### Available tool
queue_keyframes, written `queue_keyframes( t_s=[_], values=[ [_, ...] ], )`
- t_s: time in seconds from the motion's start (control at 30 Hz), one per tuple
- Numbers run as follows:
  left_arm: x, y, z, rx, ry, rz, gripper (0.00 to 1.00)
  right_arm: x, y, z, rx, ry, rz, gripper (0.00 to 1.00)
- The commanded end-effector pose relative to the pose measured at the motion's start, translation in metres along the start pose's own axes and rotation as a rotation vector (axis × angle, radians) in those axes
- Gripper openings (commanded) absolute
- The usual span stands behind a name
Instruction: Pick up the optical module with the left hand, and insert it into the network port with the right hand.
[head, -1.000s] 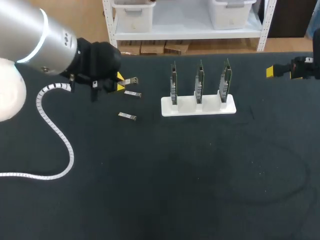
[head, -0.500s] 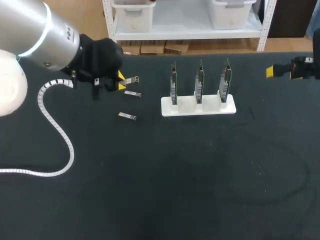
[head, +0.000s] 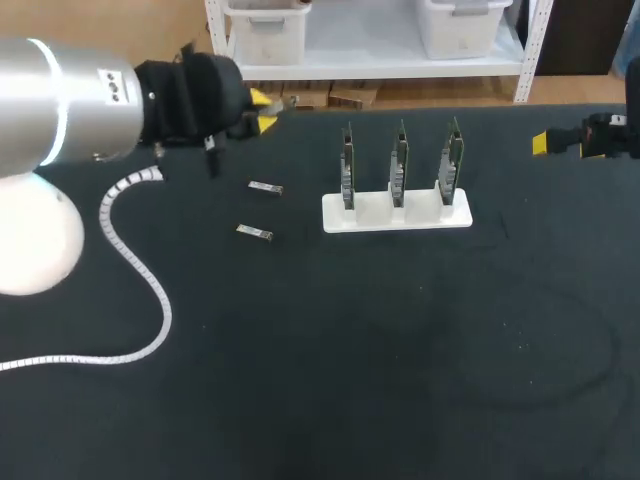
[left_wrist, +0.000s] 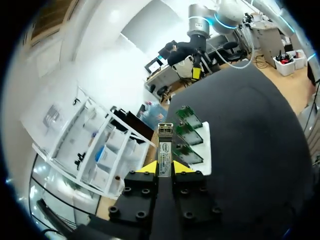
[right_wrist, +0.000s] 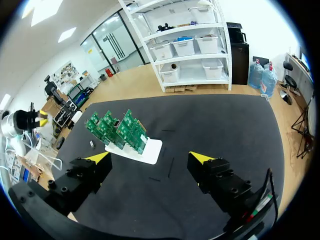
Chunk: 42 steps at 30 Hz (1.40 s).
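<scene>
I see a matte black worktop (head: 420, 400) spanning my head view, evenly lit, with faint pale curved scuff marks (head: 560, 345) toward its near right corner.

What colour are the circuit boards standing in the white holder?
Green circuit boards, upright in the white holder; it shows best in the right wrist view.
</scene>
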<state>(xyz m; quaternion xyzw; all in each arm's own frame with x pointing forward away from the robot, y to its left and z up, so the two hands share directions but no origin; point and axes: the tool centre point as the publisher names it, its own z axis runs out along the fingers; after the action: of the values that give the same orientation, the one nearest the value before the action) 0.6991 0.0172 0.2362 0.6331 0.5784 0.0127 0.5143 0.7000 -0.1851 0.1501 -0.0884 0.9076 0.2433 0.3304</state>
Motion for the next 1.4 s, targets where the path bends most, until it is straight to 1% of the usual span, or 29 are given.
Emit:
queue_keyframes(
  t_s=[0.03, 0.13, 0.27, 0.37, 0.5, 0.6, 0.7, 0.77, 0.8, 0.83, 0.87, 1.4],
  values=[
    [-0.007, 0.017, 0.034, 0.009, -0.144, 0.016, 0.0, 0.0, 0.0, 0.0, 0.0, 0.0, 0.0, 1.0],
    [-0.009, 0.022, 0.049, 0.011, -0.191, -0.008, 0.0, 0.0, 0.0, 0.0, 0.0, 0.0, 0.0, 1.0],
    [-0.012, 0.025, 0.063, 0.0, -0.259, -0.058, 0.0, 0.0, 0.0, 0.0, 0.0, 0.0, 0.0, 1.0],
    [-0.015, 0.021, 0.072, 0.002, -0.306, -0.099, 0.0, 0.0, 0.0, 0.0, 0.0, 0.0, 0.0, 1.0],
    [-0.019, 0.009, 0.079, -0.006, -0.373, -0.163, 0.0, 0.0, 0.0, 0.0, 0.0, 0.0, 0.0, 1.0],
    [-0.025, 0.004, 0.081, -0.006, -0.406, -0.174, 0.0, 0.0, 0.0, 0.0, 0.0, 0.0, 0.0, 1.0],
    [-0.028, 0.003, 0.081, -0.002, -0.411, -0.176, 0.0, 0.0, 0.0, 0.0, 0.0, 0.0, 0.0, 1.0],
    [-0.03, 0.003, 0.079, 0.031, -0.405, -0.152, 0.0, 0.0, 0.0, 0.0, 0.0, 0.0, 0.0, 1.0],
    [-0.031, 0.004, 0.078, 0.063, -0.384, -0.13, 0.0, 0.0, 0.0, 0.0, 0.0, 0.0, 0.0, 1.0],
    [-0.031, 0.005, 0.076, 0.076, -0.365, -0.109, 0.0, 0.0, 0.0, 0.0, 0.0, 0.0, 0.0, 1.0],
    [-0.03, 0.005, 0.074, 0.105, -0.319, -0.078, 0.0, 0.0, 0.0, 0.0, 0.0, 0.0, 0.0, 1.0],
    [-0.03, 0.005, 0.074, 0.105, -0.319, -0.078, 0.0, 0.0, 0.0, 0.0, 0.0, 0.0, 0.0, 1.0]
  ],
)
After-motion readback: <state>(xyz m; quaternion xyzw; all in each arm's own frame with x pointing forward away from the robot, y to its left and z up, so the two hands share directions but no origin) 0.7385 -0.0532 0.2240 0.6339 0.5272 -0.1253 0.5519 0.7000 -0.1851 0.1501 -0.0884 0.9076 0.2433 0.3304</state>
